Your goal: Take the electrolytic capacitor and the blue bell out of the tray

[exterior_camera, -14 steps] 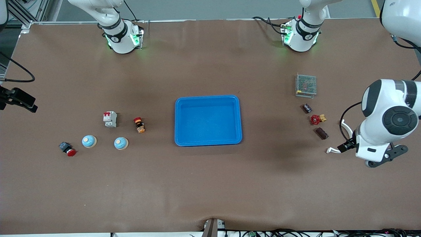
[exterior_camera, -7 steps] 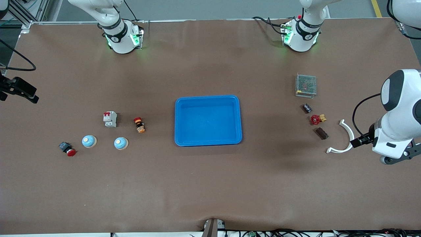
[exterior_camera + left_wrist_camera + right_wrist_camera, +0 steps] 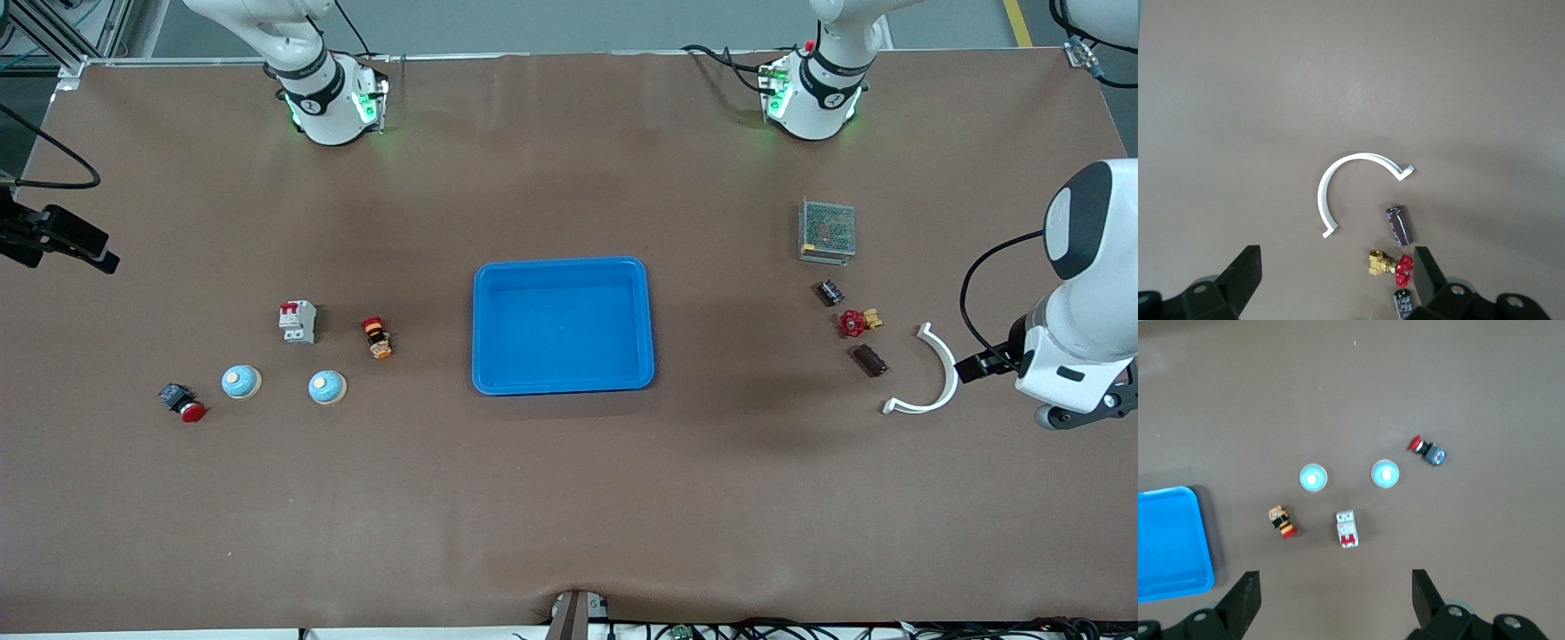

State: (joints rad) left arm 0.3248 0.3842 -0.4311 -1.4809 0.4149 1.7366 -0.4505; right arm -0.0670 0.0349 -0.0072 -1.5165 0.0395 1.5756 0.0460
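1. Left arm: base at the table's top edge in the front view. Elbow swings out past the left arm's end of the table, wrist bent down. Left gripper [image 3: 1336, 280] hangs over the table edge near the white curved bracket [image 3: 931, 373], fingers [image 3: 1245, 273] spread wide, holding nothing.
2. Right arm: only its base and a dark piece at the right arm's end of the table show in the front view. Right gripper [image 3: 1331, 600] is up in the air over the cluster of parts at that end, fingers [image 3: 1243, 597] wide apart, empty.
3. Capacitors: one [image 3: 870, 360] lies on the table just beside the bracket, toward the tray. A second [image 3: 830, 292] sits farther from the front camera, near the mesh box [image 3: 827, 230]. Red-handled valve [image 3: 856, 322] lies between the two.
4. Bells: two blue ones [image 3: 241, 381] [image 3: 327, 387], side by side at the right arm's end.
5. Blue tray [image 3: 563, 384]: mid-table, nothing in it.
6. Near the bells: breaker [image 3: 298, 321], red push button [image 3: 182, 402], orange-black switch [image 3: 377, 338].
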